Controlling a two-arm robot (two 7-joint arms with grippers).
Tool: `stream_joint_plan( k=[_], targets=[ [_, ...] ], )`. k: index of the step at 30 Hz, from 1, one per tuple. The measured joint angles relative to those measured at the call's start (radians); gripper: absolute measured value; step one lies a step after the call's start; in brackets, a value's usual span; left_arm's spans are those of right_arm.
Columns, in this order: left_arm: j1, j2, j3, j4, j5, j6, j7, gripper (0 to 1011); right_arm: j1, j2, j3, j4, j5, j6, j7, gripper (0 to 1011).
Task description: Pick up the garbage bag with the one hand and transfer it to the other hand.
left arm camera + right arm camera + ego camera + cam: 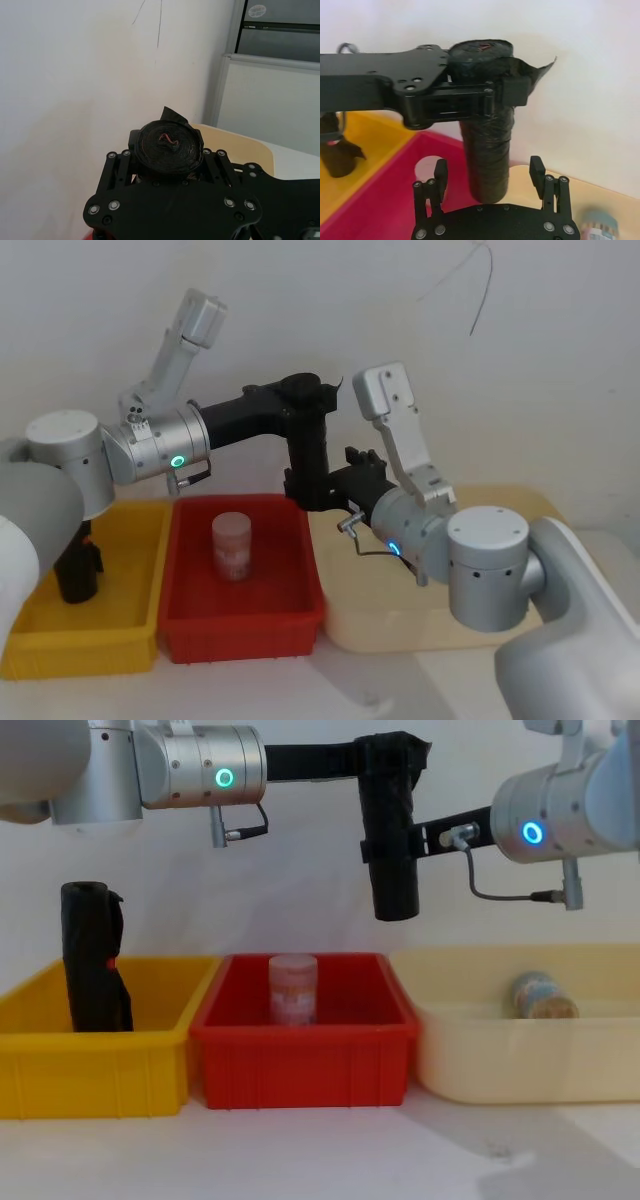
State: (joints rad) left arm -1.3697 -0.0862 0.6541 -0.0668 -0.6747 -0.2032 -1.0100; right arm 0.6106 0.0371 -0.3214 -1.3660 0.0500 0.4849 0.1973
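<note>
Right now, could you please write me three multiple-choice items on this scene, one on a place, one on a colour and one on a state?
1. Where is the garbage bag?
A. lying in the yellow bin
B. held upright in the air
C. standing in the red bin

2. Which colour is the bin under the bag?
A. red
B. blue
C. green

3. How stands the right gripper?
A. shut on the bag
B. open around the bag's lower end
C. parked on the table

Key: B, the left gripper clamps it high up; A, the red bin lies beneath; B, its fingers straddle the bag with gaps.
</note>
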Motion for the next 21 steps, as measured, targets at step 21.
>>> stream_joint_plan(
  k=[21],
  targets=[
    [0.000,0.000,0.000,0.000,0.000,0.000,0.000,563,0.082,-0.070,-0.004,0.154,-0.050,0.004,-0.081,1001]
  ],
)
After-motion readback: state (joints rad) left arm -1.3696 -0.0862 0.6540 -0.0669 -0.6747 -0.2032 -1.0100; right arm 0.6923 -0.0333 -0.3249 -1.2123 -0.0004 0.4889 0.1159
